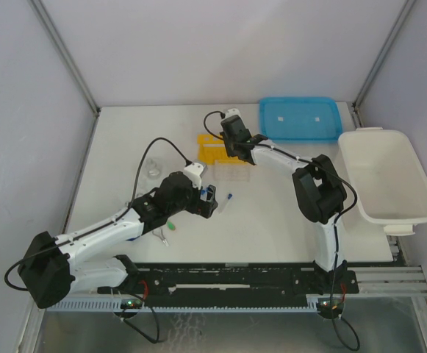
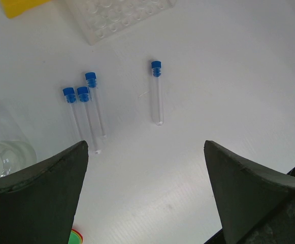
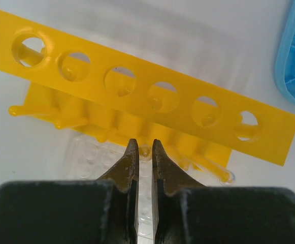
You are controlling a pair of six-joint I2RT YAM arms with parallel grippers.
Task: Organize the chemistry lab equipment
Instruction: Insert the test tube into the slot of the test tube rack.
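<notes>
The left fingers (image 2: pixel 146 195) are spread as wide as they go and grasp nothing; their dark, matte, wedge-shaped pads (image 2: pixel 40 198) hang over bare white table (image 2: pixel 228 76). Ahead of them, between the two pads, lies one tube (image 2: pixel 157 92): thin, clear, round-bottomed, with a ribbed blue cap. Just ahead of the left pad lie three more tubes (image 2: pixel 89 109) of the same kind, packed side by side and touching. Farther ahead sits a clear plastic well plate (image 2: pixel 124 18) with rows of round dimples, and a yellow corner of the rack (image 2: pixel 20 6) shows beyond it. Beside the left pad is a clear glass vessel (image 2: pixel 5 157), and under that pad a green tip (image 2: pixel 76 237) peeks out. The right fingers (image 3: pixel 142 160) are clenched almost together, only a narrow slit between their tips, and hold one of the yellow rack's pegs. Directly ahead of and just below them stands the yellow plastic rack (image 3: pixel 137 86), smooth and glossy, its top bar pierced by six round holes, pegs jutting from its lower part. To their right is a blue lid (image 3: pixel 294 61) edge.
</notes>
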